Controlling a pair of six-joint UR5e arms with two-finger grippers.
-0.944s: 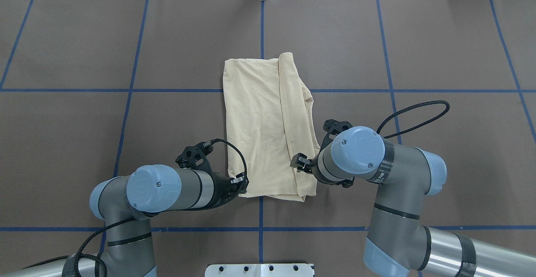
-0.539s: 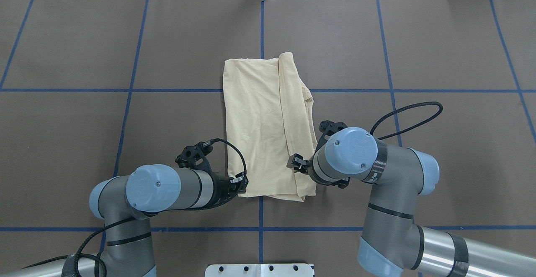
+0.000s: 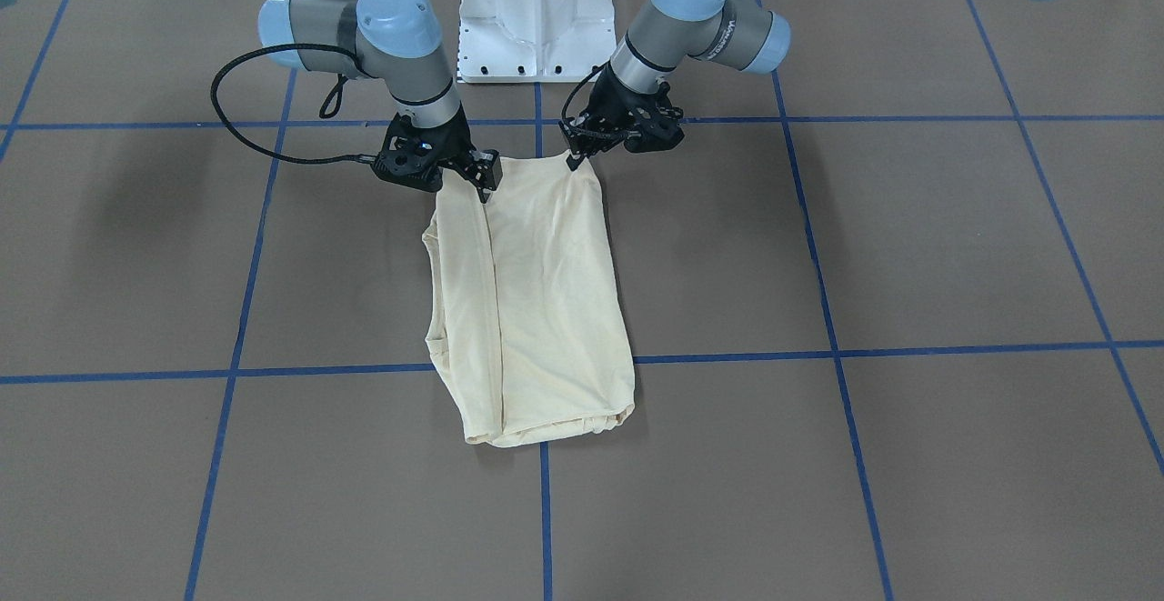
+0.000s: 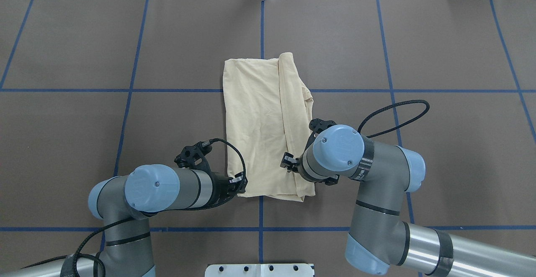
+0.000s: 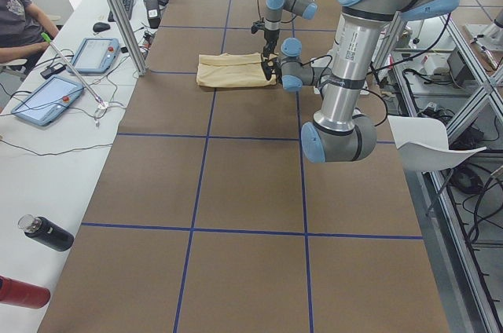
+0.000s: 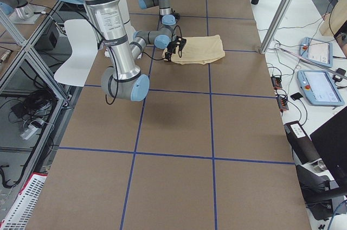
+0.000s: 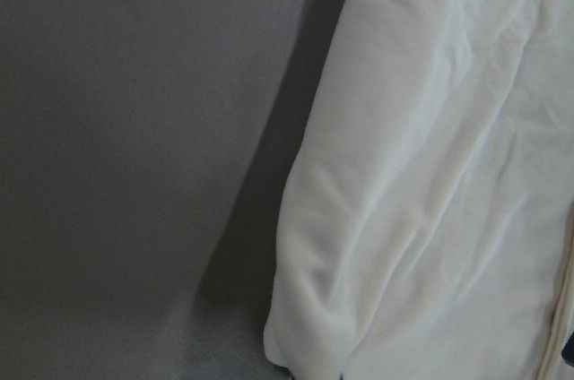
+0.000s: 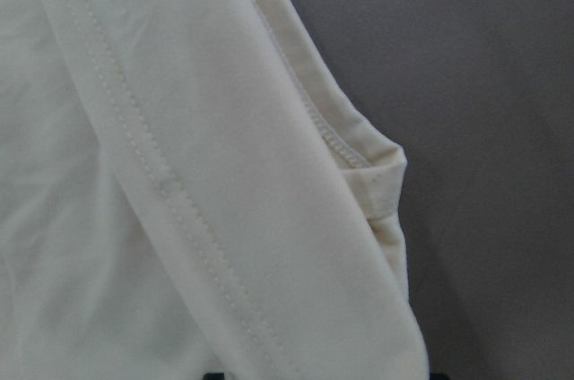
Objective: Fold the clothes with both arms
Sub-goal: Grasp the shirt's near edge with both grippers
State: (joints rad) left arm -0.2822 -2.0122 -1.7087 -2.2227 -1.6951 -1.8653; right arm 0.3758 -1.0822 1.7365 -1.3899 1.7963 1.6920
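The left end effector (image 4: 239,183) sits low at the near left corner of the T-shirt (image 4: 259,126), with its black fingertips right at the hem edge. It is pinching the cloth (its own wrist camera shows just a rounded cloth corner against the brown surface, with no fingers in sight). The right end effector (image 4: 287,162) hangs over the near right part of the shirt, above the long folded strip that runs down that side. Its wrist joint hides the fingers from overhead, but in the front-facing view they are in sight, and it is mostly open. The right wrist camera looks down on stitched seams and a doubled fold of pale fabric ending at a blunt corner. The cream-yellow shirt lies flat on the brown desk (image 4: 439,50), folded lengthwise into a tall narrow shape. It straddles the middle blue tape line (image 4: 262,25), and its far end reaches past the first cross line. Both arms reach in from the near edge, one at each side of the shirt's near end, and a black cable (image 4: 402,109) loops out beside the right arm. The white pedestal base (image 3: 535,10) stands between the arms at the robot's side of the desk.
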